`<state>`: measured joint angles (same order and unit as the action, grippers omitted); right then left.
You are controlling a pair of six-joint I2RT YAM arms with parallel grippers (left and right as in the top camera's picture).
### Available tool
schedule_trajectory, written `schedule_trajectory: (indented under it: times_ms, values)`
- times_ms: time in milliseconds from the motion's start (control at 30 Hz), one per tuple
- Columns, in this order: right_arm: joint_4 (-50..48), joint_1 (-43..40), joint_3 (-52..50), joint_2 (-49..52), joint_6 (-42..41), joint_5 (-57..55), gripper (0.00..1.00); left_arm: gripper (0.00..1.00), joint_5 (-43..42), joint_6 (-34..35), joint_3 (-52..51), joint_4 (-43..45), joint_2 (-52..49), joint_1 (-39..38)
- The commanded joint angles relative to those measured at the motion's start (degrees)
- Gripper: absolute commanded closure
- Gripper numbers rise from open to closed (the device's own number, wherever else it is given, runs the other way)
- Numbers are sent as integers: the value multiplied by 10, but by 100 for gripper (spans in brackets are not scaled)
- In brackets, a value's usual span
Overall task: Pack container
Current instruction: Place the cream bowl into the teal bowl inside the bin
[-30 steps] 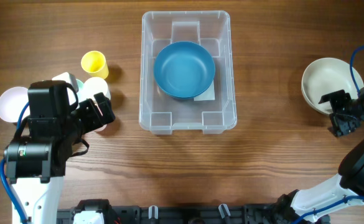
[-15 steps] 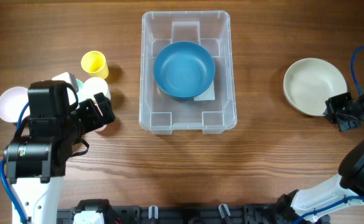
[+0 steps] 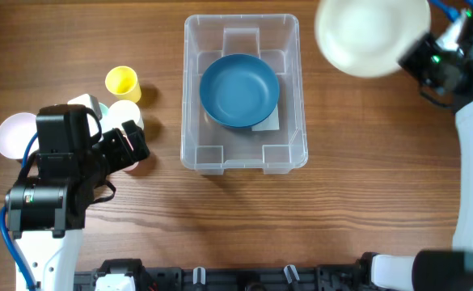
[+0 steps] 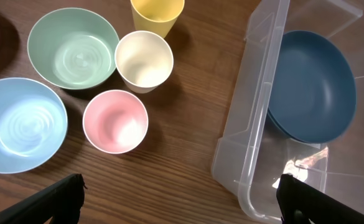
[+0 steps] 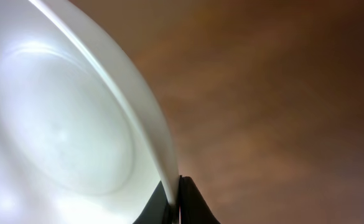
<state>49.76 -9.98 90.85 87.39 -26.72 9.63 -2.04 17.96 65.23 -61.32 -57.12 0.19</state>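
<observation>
Right end effector (image 3: 411,55) is pinching the rim of a cream bowl (image 3: 371,36); I am holding it lifted off the worktop (image 3: 357,202) near the far right corner. In the wrist view both fingers (image 5: 188,202) are pressing on the rim.

The container (image 3: 189,97) is sitting mid-worktop toward the far edge, with a dark blue bowl (image 3: 239,90) lying inside.

Left end effector (image 4: 182,202) is hovering near the left edge with fingers spread wide, gripping nothing, over a pink cup (image 4: 115,120) and a green bowl (image 4: 73,47).

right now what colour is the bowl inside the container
The bowl is dark blue; the overhead view shows it best.
</observation>
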Motion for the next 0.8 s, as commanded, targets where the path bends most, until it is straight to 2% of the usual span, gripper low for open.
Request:
schedule_trajectory:
  times_ms: [0,133,233,467,500,600,767]
  values:
    - [-3,122,45,-12,28,-6,96,0,1,5,11,0,0,4]
    - [-6,253,44,32,42,-12,96,0,1,5,11,0,0,4]
    - [-4,300,44,90,41,-20,96,0,1,5,11,0,0,4]
    - [-15,309,44,191,27,-23,95,0,1,5,11,0,0,4]
    - [-15,309,44,198,27,-23,92,0,1,5,11,0,0,4]
    - [-16,309,44,200,27,-23,58,0,1,5,11,0,0,4]
    - [-18,307,45,196,28,-26,56,0,1,5,11,0,0,4]
